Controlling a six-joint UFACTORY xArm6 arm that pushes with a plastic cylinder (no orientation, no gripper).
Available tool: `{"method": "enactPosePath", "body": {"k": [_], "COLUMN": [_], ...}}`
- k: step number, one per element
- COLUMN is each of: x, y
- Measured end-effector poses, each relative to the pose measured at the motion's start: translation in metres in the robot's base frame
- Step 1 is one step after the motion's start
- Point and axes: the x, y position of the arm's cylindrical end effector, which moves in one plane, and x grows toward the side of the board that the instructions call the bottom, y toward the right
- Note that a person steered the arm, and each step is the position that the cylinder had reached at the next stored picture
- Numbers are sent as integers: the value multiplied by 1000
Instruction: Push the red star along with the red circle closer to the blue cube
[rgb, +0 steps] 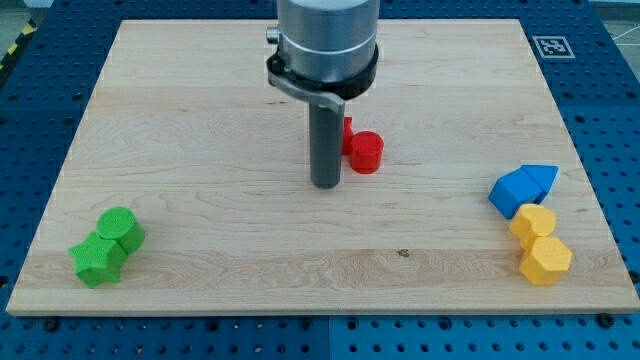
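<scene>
My tip (326, 184) rests on the board near the middle, just left of and slightly below the red circle (365, 152). The red star (347, 128) is mostly hidden behind the rod; only a red sliver shows next to the circle's upper left. The blue cube (513, 192) sits at the view's right, touching a blue wedge-shaped block (541, 179) on its upper right. The red blocks lie well to the left of the blue cube.
Two yellow blocks (534, 224) (546, 259) lie just below the blue cube. Two green blocks (121, 228) (98, 259) sit at the lower left. The wooden board (200, 120) ends near the view's bottom; a blue perforated table surrounds it.
</scene>
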Motion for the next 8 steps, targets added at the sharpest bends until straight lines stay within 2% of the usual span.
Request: {"method": "enactPosePath", "body": {"k": [1,2,3,4,6,8], "x": [-9,-43,-117,-133,-132,-100], "y": [-35,-54,-43,-23,-22,11]}}
